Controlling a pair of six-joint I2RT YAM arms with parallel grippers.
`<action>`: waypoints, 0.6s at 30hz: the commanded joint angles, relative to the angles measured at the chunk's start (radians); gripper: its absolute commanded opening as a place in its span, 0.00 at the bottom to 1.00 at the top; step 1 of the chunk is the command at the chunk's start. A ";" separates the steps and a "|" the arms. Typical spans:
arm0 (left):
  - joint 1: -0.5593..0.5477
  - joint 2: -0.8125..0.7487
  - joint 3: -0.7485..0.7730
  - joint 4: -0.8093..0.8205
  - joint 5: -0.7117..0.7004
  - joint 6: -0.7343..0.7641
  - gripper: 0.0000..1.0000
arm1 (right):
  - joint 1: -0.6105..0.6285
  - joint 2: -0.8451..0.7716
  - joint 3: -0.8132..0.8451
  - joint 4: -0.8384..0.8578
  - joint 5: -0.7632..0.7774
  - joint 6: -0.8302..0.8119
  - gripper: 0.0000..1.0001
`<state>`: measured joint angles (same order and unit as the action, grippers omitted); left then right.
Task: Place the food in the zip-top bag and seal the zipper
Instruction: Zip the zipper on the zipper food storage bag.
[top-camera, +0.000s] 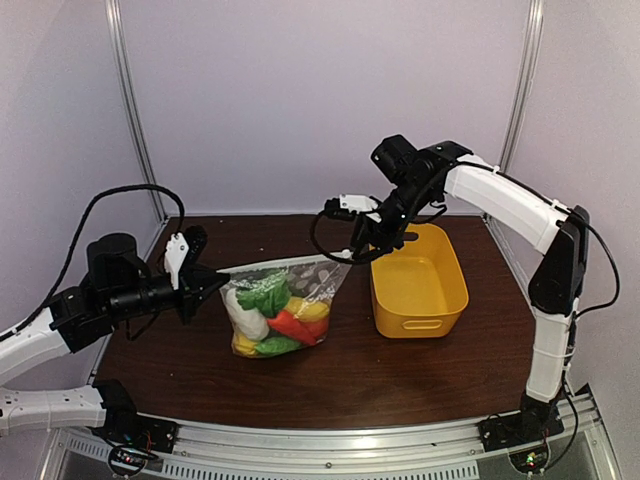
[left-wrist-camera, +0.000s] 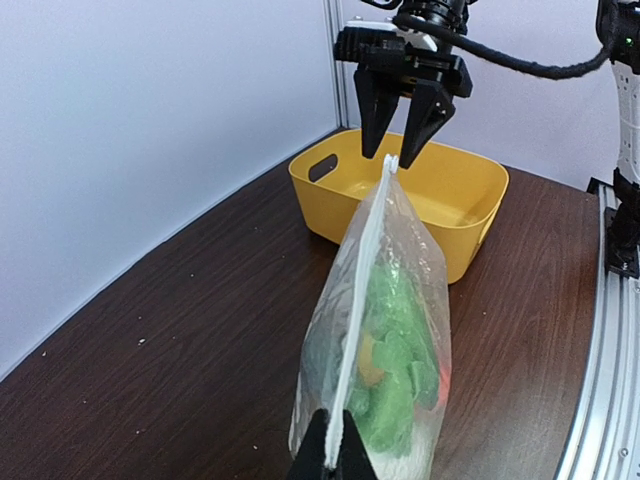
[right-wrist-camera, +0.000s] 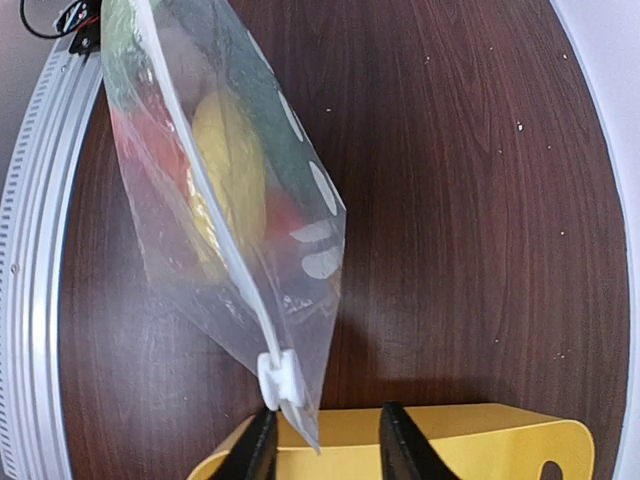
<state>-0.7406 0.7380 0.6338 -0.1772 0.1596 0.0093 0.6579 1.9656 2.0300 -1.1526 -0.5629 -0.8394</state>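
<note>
The zip-top bag (top-camera: 300, 290), clear with white dots, stands upright at the table's middle with the food (top-camera: 268, 312) inside: green, yellow, red and white pieces. My left gripper (top-camera: 207, 281) is shut on the bag's left top corner, pinching the zipper (left-wrist-camera: 362, 290) between its tips (left-wrist-camera: 335, 455). The pale strip runs closed along the whole mouth to a white slider (right-wrist-camera: 278, 380) at the right end. My right gripper (right-wrist-camera: 325, 445) is open around that right corner. The slider sits just off its left finger (right-wrist-camera: 258, 450), and the bag's tip hangs between the jaws, ungripped.
A yellow basket (top-camera: 440, 300) with handle slots stands right of the bag, directly under my right gripper (top-camera: 362, 252). White back and side walls close the dark wooden table (top-camera: 350, 380). A metal rail runs along the near edge.
</note>
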 joint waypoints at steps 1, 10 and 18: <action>0.005 0.039 0.009 0.107 0.046 -0.046 0.00 | -0.026 -0.061 0.051 -0.035 0.019 0.031 0.44; 0.004 0.141 0.069 0.173 0.062 -0.092 0.00 | -0.107 -0.254 -0.099 0.149 0.067 0.184 0.99; 0.005 0.196 0.133 0.172 -0.012 -0.072 0.00 | -0.212 -0.416 -0.352 0.500 0.465 0.500 1.00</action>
<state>-0.7406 0.9150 0.7078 -0.0761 0.1921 -0.0620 0.4786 1.5681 1.7573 -0.8371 -0.3531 -0.5243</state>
